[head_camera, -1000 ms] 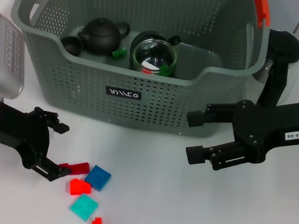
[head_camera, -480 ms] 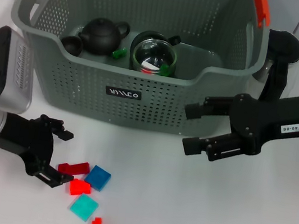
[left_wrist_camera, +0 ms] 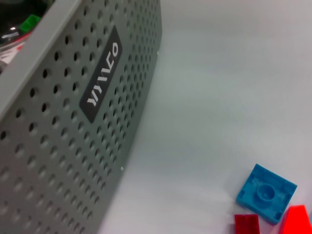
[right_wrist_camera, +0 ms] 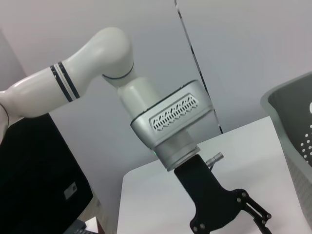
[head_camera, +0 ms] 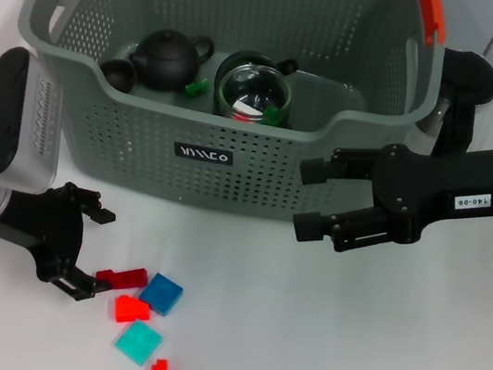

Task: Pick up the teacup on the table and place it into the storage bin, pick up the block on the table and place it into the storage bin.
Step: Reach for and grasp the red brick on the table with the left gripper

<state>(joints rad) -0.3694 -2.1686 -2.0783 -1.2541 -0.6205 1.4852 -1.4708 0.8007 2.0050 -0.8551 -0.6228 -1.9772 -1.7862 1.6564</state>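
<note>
Surface: white table (head_camera: 315, 346), with the storage bin (head_camera: 204, 155) standing at the back and a small scatter of blocks in front of its left half.
Bin contents: a dark teapot (head_camera: 168, 58), a small dark teacup (head_camera: 117, 73) beside it and a glass jar with a black rim (head_camera: 254, 90) sit inside, so the cup half of the job looks done.
Left gripper: left gripper (head_camera: 86, 249) is low over the table, fingers spread, the lower finger touching or nearly touching the end of the dark red block (head_camera: 122, 276).
Right gripper: right gripper (head_camera: 312, 197) hangs in front of the bin's right half, fingers apart, holding nothing.
Block's lie: the dark red block lies flat, its long axis running across the table and tilted slightly up to the right, one end toward the left gripper, the other just beside the blue block (head_camera: 162, 294).
Neighbours: a bright red block (head_camera: 131, 309) sits just under it, a teal tile (head_camera: 139, 343) and a tiny red piece (head_camera: 160, 369) nearer the camera.
Step in hand: my read is the left claw is lining up on the dark red block.
How to do it well: straddle the narrow sides, not the long ends; come down square so neither finger nudges the blue or bright red block.
Wrist check: the left wrist view shows the blue block (left_wrist_camera: 266, 193) close to the red corner, so there is little room.
</note>
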